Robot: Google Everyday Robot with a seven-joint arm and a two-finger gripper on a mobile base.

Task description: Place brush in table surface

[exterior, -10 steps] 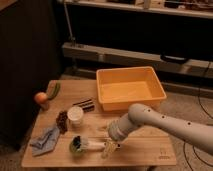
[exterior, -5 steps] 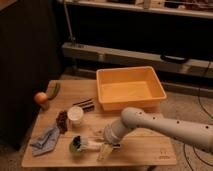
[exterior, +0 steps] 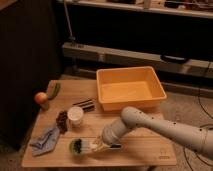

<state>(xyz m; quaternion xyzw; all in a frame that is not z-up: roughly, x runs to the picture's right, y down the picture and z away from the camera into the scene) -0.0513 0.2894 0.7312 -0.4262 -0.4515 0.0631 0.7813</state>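
The brush (exterior: pixel 76 146) lies low at the front left of the light wooden table surface (exterior: pixel 140 147). Its dark round head points left and its white handle runs right into my gripper (exterior: pixel 103 146). The gripper sits at the handle's right end, just above the tabletop, and a black tip shows beyond it. My white arm (exterior: pixel 150 125) reaches in from the right. I cannot tell whether the brush rests on the wood or hangs just above it.
An orange plastic tub (exterior: pixel 131 89) fills the back right of the table. A white cup (exterior: pixel 75 114), a dark brown knobbly cluster (exterior: pixel 62 121) and dark striped bars (exterior: pixel 86 105) stand behind the brush. A blue-grey cloth (exterior: pixel 46 140) lies front left and fruit (exterior: pixel 41 98) back left.
My arm has shifted slightly left and lower over the table front. The brush stays at about the same spot.
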